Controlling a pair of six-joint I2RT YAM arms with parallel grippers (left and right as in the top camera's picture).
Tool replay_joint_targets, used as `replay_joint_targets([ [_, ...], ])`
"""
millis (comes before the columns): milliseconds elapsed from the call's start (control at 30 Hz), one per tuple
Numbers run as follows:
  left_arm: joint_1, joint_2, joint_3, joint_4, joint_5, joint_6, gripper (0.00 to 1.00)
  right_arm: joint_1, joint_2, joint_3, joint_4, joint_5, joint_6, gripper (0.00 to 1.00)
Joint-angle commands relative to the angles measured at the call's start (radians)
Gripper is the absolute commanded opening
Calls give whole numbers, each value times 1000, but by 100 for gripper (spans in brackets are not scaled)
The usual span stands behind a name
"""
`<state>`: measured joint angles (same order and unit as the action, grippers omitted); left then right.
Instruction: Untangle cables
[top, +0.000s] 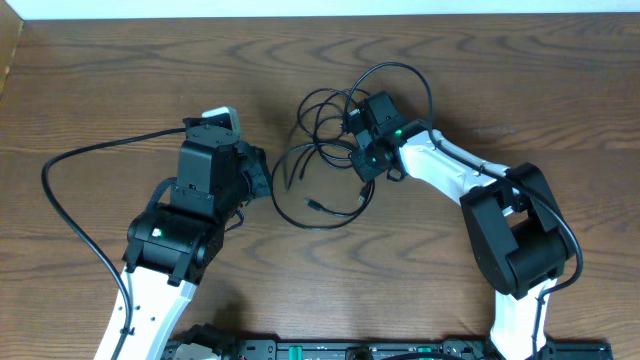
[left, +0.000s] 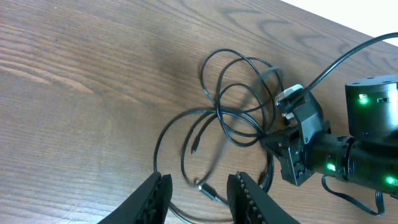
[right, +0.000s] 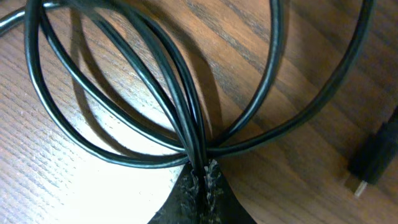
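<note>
Thin black cables (top: 322, 150) lie in tangled loops on the wooden table, between the two arms. My right gripper (top: 352, 133) is shut on a bundle of the cable strands (right: 186, 118), with its fingertips (right: 202, 177) pinched on them where the loops cross. A small black plug end (right: 373, 155) lies at the right of that view. My left gripper (left: 198, 196) is open and empty, high over the table, with a loose plug end (left: 208, 190) and a cable loop (left: 186, 118) between and beyond its fingers. It also shows in the overhead view (top: 262, 172).
A thick black arm wire (top: 70, 195) curves across the table's left side. The right arm's body (left: 348, 149) with green lights stands at the right of the left wrist view. Bare wood (top: 120, 70) lies to the far left.
</note>
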<state>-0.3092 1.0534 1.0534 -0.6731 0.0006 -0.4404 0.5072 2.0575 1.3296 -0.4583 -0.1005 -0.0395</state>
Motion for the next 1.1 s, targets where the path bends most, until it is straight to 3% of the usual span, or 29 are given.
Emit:
replay_joint_targets([
  [0, 3, 0, -2, 0, -13, 10, 35, 2, 36, 35, -51, -2, 67, 1],
  [167, 3, 10, -3, 0, -12, 10, 45, -13, -11, 183, -217, 31, 69, 1],
  [567, 3, 176, -3, 63, 118, 32, 47, -68, -201, 616, -541, 50, 130, 1],
  [733, 3, 242, -3, 175, 257, 74, 47, -141, -269, 671, -600, 50, 148, 1],
  [1067, -3, 411, -3, 243, 354, 80, 48, -355, -471, 671, -650, 37, 147, 1],
])
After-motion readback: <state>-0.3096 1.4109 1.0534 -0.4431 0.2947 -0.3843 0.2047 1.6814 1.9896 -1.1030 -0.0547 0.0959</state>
